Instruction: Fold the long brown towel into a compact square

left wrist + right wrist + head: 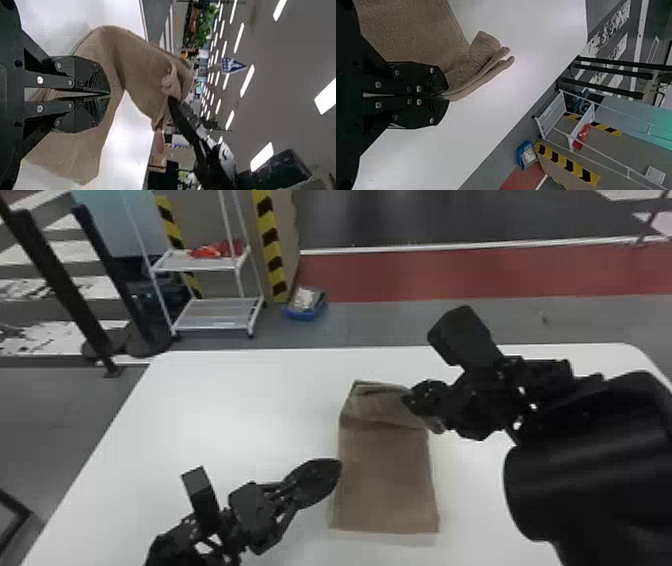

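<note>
One brown towel [385,475] is spread on one white table [225,400], its far right corner clamped and lifted by one right pincer [410,402]. One left pincer [337,470], two fingers pressed together, is held near its left edge.

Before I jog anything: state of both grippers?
Left gripper: closed at the towel's left edge, no cloth visible between the fingertips.
Right gripper: closed, holding the towel near its far end.
</note>
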Robot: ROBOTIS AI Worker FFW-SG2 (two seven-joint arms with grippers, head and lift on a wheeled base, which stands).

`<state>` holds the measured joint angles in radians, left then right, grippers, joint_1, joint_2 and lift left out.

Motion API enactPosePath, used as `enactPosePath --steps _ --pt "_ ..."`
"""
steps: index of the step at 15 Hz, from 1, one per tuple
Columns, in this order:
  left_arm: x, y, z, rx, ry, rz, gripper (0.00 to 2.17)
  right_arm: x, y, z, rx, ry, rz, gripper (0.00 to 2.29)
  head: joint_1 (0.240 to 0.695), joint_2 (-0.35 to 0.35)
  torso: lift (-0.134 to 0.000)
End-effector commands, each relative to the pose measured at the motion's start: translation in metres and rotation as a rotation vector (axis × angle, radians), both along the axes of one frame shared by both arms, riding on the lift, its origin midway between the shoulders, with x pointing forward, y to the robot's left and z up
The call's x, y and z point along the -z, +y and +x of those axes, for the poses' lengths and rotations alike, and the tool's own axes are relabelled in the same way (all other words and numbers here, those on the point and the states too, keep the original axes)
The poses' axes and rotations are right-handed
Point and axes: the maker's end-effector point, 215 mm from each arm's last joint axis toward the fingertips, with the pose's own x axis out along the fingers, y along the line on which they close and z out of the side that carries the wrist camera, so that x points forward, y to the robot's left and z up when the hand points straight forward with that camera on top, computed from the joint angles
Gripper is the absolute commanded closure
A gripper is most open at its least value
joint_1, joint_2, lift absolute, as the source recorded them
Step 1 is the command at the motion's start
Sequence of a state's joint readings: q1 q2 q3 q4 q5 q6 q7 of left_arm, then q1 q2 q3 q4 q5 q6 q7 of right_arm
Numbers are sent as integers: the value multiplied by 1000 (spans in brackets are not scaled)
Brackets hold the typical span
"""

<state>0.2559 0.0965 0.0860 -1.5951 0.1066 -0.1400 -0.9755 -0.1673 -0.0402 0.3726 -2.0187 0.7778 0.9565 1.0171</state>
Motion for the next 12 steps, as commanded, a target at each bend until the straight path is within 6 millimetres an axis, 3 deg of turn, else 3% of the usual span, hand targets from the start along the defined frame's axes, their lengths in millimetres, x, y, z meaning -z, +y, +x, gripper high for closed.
enactPosePath --steps 1,6,12 --pt "10 -9 -5 53 26 47 2145 5 0 -4 -5 12 1 1686 695 93 -126" --pt "19 -14 -34 228 69 128 2145 10 -1 -8 -10 25 0 1686 695 74 -126" --pt "38 -25 -33 253 125 177 2145 10 8 -22 -42 46 20 1686 695 75 -126"
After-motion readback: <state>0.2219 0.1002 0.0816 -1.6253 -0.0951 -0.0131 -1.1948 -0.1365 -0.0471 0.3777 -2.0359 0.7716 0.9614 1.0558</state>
